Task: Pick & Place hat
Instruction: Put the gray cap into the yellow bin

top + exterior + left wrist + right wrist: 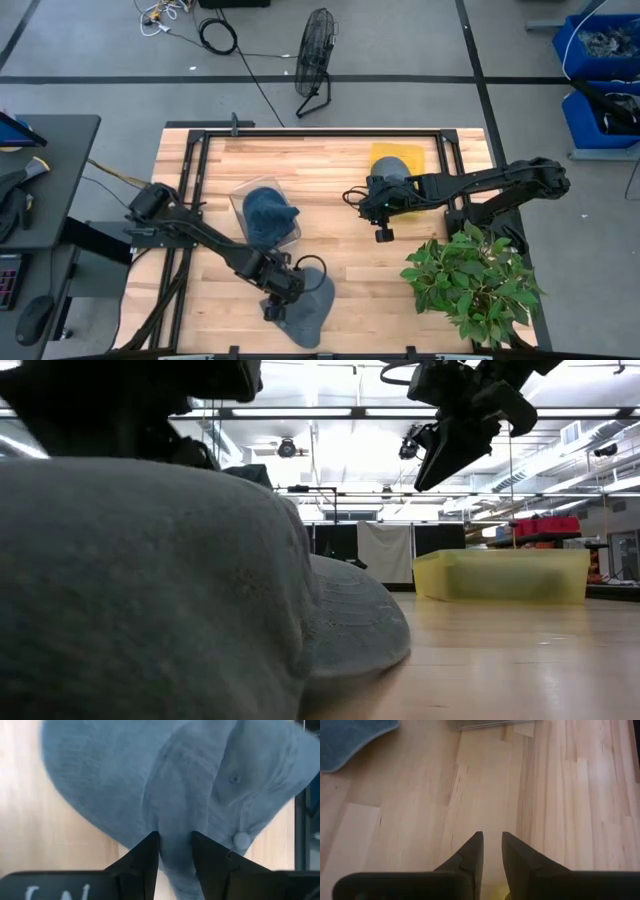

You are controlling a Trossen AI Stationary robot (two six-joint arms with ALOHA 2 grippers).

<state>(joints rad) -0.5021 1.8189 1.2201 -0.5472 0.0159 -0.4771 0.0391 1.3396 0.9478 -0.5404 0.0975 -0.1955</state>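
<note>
A grey-blue cap [308, 305] lies by the table's near edge, and its brim [350, 622] rests on the wood. My left gripper [275, 300] is at the cap's left side, part open at its crown [235, 780]. My right gripper [383, 228] hangs slightly open above bare wood, near the yellow bin [400, 163], touching nothing. In the low view it shows high up [450, 445]. The right wrist view shows its fingers [491, 842] over planks, with a corner of the cap [350, 740] far off. My left gripper [175, 851] has a raised fold of the cap's crown cloth [175, 820] between its two fingers, beside the top button [241, 840]. The fingers come slanting down from the table's left. The cap sits on the table with its brim on the wood.
A clear bin holding a dark blue cap [267, 215] stands left of centre. The yellow bin [515, 575] sits toward the far right, with a grey thing in it. A potted plant [470, 280] fills the near right corner. Black rails [200, 165] frame the table.
</note>
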